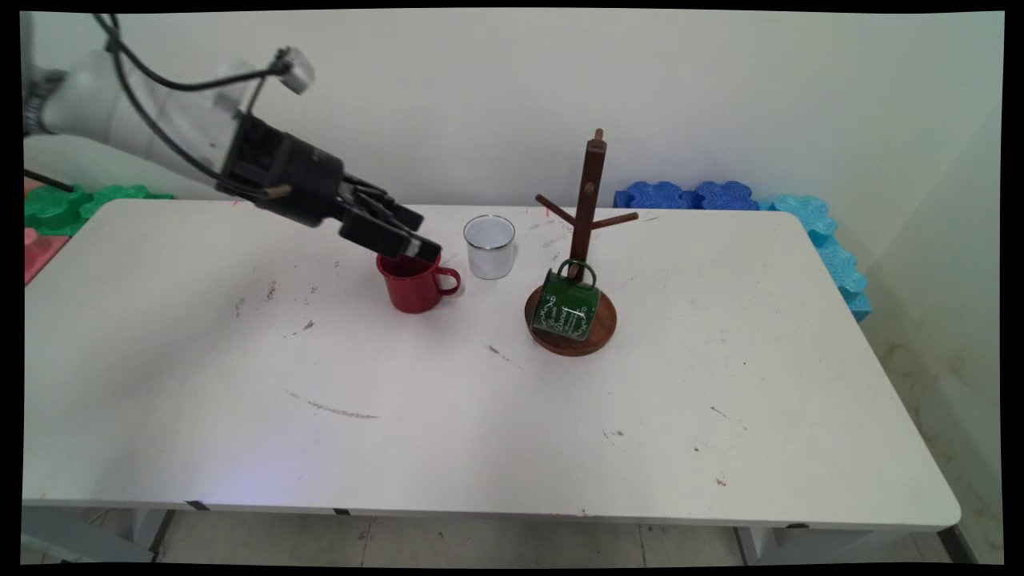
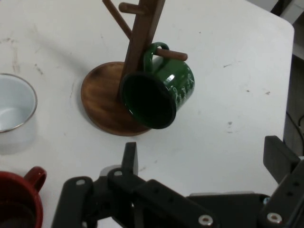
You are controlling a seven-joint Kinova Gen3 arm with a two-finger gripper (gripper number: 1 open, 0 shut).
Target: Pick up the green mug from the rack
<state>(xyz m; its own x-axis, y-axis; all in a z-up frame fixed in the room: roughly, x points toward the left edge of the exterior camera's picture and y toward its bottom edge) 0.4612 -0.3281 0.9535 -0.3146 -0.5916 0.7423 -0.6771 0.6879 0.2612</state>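
Observation:
My black gripper (image 1: 418, 248) hangs open well above the height of the rim of a red mug (image 1: 412, 290) that stands upright left of the table's middle. In the hand view the gripper (image 2: 204, 159) has nothing between its fingers, and the red mug (image 2: 16, 202) sits at the lower left corner. A white mug (image 1: 490, 246) stands upright just right of the red one, seen as the white mug (image 2: 14, 107) at the left edge. A green mug (image 1: 566, 306) hangs by its handle on a low peg of a wooden mug tree (image 1: 588, 192); the green mug (image 2: 159, 92) shows its mouth, tilted, over the mug tree's round base (image 2: 97, 102).
Blue foam mats (image 1: 688, 194) and cyan foam mats (image 1: 832, 248) lie behind and beside the table's far right corner. Green foam (image 1: 60, 204) and a red mat (image 1: 36, 252) sit off the left edge. The white table (image 1: 720, 416) carries scuff marks.

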